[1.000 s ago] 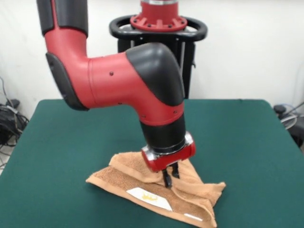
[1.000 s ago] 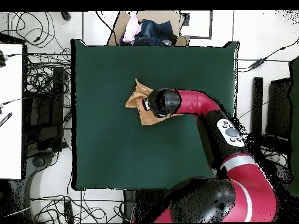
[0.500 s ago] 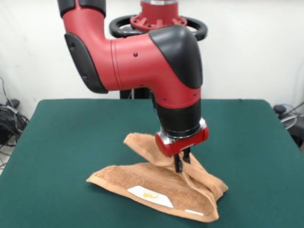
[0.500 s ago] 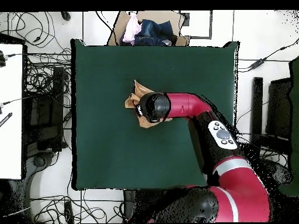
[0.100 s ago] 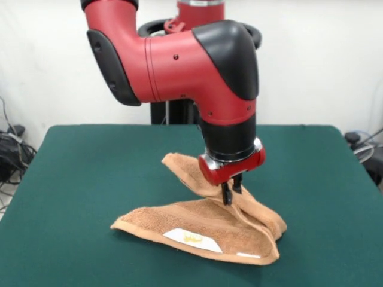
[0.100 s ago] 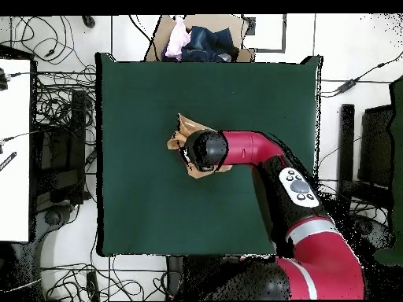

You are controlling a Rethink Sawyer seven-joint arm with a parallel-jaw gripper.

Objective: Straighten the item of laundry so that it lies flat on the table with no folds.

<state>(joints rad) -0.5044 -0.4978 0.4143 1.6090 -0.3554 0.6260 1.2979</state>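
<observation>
Since the frame a second ago, the red and black arm has swung toward the picture's right in the front view and lifted a little, drawing a ridge of the small peach-orange terry towel (image 5: 203, 224) up with it; the towel's far corner has shifted back and to the picture's right with the pull.

At the arm's tip the black-fingered claw (image 5: 230, 192) below its red collar is clenched on a raised fold of the towel; the two dark fingers (image 5: 225, 194) stand close together with cloth pinched between them, pointing straight down.

From that pinch the towel slopes away on both sides like a low tent; one flap runs back and to the picture's left, another falls to the picture's right, and the broad front part lies on the dark green felt-like table (image 5: 90, 179) with its near edge in plain view; a white sewn label (image 5: 192, 238) with a small yellow mark shows on the front part, and a narrow white strip lies close to the right corner.

Only the front view shows the claw and the label; from overhead the arm's black elbow covers the pinch, and the towel (image 6: 183, 132) shows merely as peach corners poking out near the table's (image 6: 142, 197) middle.

Beyond the table's far edge overhead sits an open brown cardboard box holding pink and dark clothing (image 6: 197, 39); tangled black cables (image 6: 55, 102) lie on the floor beside the table.
</observation>
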